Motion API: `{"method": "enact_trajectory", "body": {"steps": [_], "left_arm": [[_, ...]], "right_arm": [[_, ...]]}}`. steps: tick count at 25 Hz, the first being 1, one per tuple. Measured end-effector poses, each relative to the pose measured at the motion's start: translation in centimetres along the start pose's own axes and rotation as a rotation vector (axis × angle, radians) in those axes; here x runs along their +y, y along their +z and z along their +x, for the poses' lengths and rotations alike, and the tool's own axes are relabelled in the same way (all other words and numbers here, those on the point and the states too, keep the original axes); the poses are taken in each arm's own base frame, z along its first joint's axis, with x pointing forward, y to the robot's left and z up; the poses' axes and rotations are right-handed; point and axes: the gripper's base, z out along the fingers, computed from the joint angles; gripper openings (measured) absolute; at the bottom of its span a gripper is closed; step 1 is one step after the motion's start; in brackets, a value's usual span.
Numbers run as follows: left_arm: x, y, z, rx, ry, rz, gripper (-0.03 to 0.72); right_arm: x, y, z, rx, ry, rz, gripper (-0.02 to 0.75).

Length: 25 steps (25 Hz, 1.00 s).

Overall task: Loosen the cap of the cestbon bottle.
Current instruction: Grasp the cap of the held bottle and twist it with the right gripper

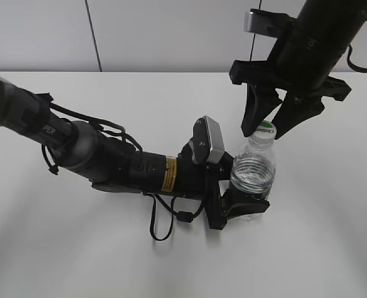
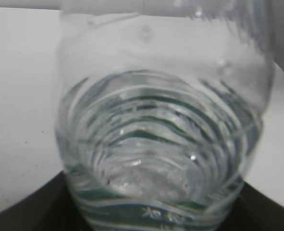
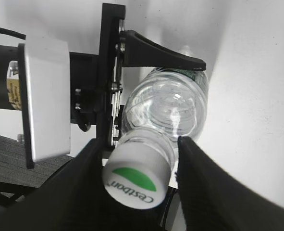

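The cestbon bottle (image 1: 253,171) is clear and ribbed, holds water, and stands upright on the white table. My left gripper (image 1: 248,194) is shut on its lower body. The bottle fills the left wrist view (image 2: 161,144), with the dark jaws (image 2: 146,214) at the bottom corners and the green label band between them. The white cap (image 1: 265,131) with its green mark is on the bottle neck. My right gripper (image 1: 264,126) reaches down from above and is open, one finger on each side of the cap. In the right wrist view the cap (image 3: 137,180) sits between the fingers (image 3: 137,144), against the left one, with a small gap at the right one.
The white table (image 1: 108,261) extends all around the bottle. The left arm lies low across the table from the left, with a loose cable loop (image 1: 161,226) under it. A pale wall stands behind the table.
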Motion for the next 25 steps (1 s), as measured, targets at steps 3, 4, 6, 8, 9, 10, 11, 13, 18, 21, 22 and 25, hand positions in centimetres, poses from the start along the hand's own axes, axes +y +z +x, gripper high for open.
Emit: {"method": "enact_trajectory", "body": {"steps": [3, 4, 6, 8, 9, 10, 11, 13, 18, 21, 22, 25], "left_arm": [[0.00, 0.00, 0.00, 0.000, 0.000, 0.000, 0.503], [0.01, 0.00, 0.00, 0.000, 0.000, -0.001, 0.503], [0.01, 0.00, 0.00, 0.000, 0.000, -0.001, 0.503], [0.01, 0.00, 0.00, 0.000, 0.000, -0.001, 0.503], [0.01, 0.00, 0.00, 0.000, 0.000, -0.001, 0.503], [0.01, 0.00, 0.00, 0.000, 0.000, -0.001, 0.503], [0.01, 0.00, 0.00, 0.000, 0.000, -0.001, 0.503], [0.01, 0.00, 0.00, 0.000, 0.000, -0.001, 0.503], [0.01, 0.00, 0.00, 0.000, 0.000, -0.001, 0.503], [0.01, 0.00, 0.00, 0.000, 0.000, -0.001, 0.503], [0.01, 0.00, 0.00, 0.000, 0.000, -0.001, 0.503], [0.01, 0.00, 0.00, 0.000, 0.000, -0.001, 0.503]], "right_arm": [[0.02, 0.00, 0.00, 0.000, -0.003, -0.002, 0.326], [0.02, 0.00, 0.00, 0.000, -0.004, -0.002, 0.322], [0.02, 0.00, 0.00, 0.000, -0.013, -0.002, 0.322], [0.02, 0.00, 0.00, 0.000, -0.028, -0.002, 0.322], [0.02, 0.00, 0.00, 0.000, -0.038, -0.002, 0.321], [0.02, 0.00, 0.01, 0.001, -0.053, -0.002, 0.321], [0.02, 0.00, 0.01, 0.001, -0.073, -0.003, 0.321], [0.03, 0.00, 0.01, 0.001, -0.119, -0.004, 0.321], [0.06, 0.00, 0.02, 0.002, -0.312, -0.007, 0.321], [0.07, 0.00, 0.02, 0.001, -0.470, -0.008, 0.320], [0.08, 0.00, 0.03, 0.000, -0.526, -0.009, 0.320], [0.09, 0.00, 0.03, 0.000, -0.638, -0.010, 0.319]]}}
